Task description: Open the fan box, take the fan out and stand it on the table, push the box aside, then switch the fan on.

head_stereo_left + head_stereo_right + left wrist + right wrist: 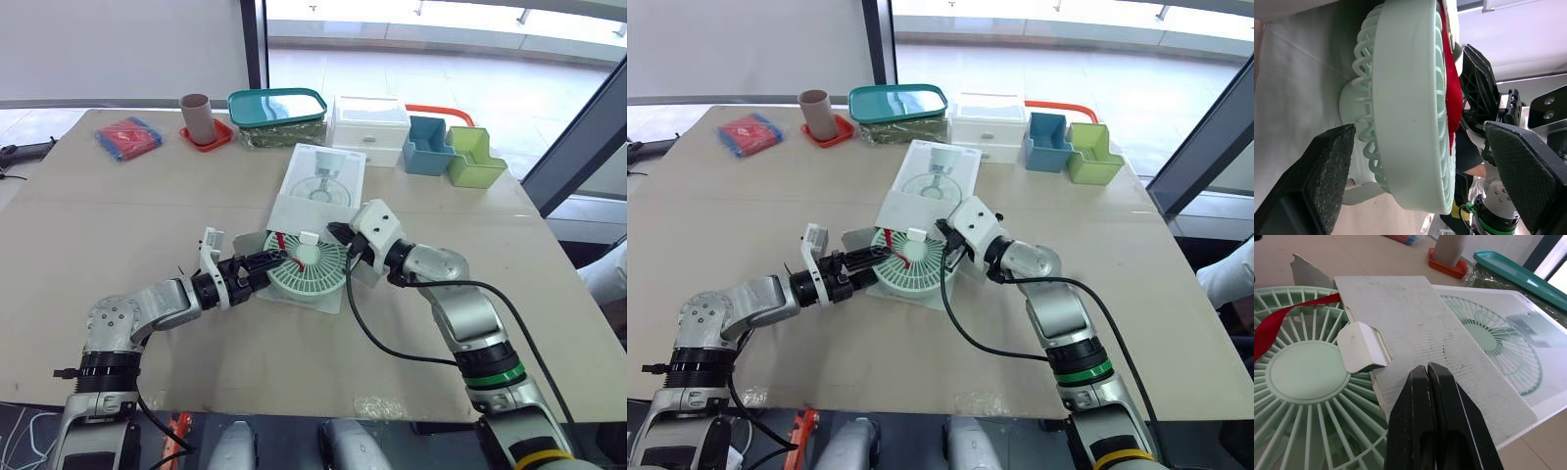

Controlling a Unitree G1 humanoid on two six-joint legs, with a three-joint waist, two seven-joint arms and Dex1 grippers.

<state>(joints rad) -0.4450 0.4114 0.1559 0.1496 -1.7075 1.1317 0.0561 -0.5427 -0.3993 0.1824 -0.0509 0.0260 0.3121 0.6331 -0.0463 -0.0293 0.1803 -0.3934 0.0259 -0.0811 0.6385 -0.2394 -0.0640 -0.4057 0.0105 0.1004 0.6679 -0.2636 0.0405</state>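
The pale green round fan (306, 266) lies flat at the mouth of the white fan box (323, 176), a red ribbon (1283, 328) across its grille. The box's flap (1420, 323) rests over the fan's far edge. My left gripper (282, 258) is at the fan's left rim, open; in the left wrist view its two black pads (1327, 171) straddle the rim with a gap on each side. My right gripper (339, 234) is shut on nothing, its tips (1427, 369) just above the flap at the fan's right side.
Along the table's far edge stand a red-and-blue packet (129, 137), a brown cup on a red coaster (197, 117), a teal-lidded container (277, 113), a white drawer box (370, 127), a blue bin (429, 147) and a green bin (475, 157). A black cable (372, 338) loops from my right arm.
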